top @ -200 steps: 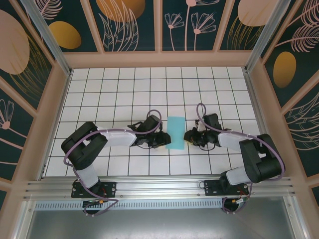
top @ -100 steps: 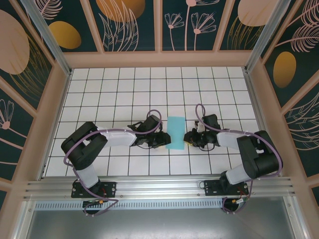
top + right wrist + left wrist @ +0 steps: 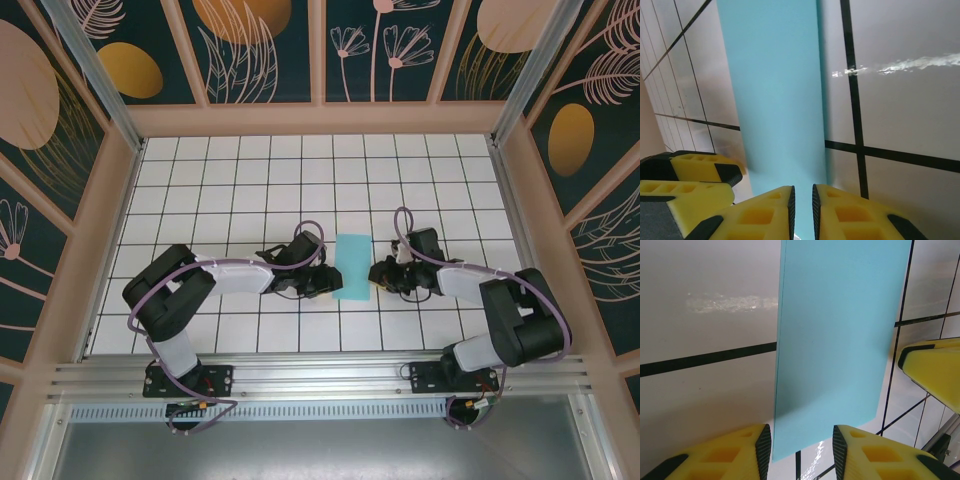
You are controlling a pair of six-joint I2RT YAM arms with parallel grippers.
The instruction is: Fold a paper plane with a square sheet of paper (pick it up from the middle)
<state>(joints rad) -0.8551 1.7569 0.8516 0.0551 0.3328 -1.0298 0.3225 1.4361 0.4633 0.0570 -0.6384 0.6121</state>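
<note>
A white table (image 3: pixel 220 180) ruled in black grid lines (glossy, with a glare streak in both wrist views) sits between dark teal wall panels (image 3: pixel 265 50) painted with pink and gold plants. An aluminium rail (image 3: pixel 320 375) runs along the near edge.

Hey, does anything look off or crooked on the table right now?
Nothing is spilled or torn. The turquoise paper lies on the grid table as a narrow strip and looks slightly skewed against the grid lines. The pale streak on the tiles beside it is probably just glare.
</note>
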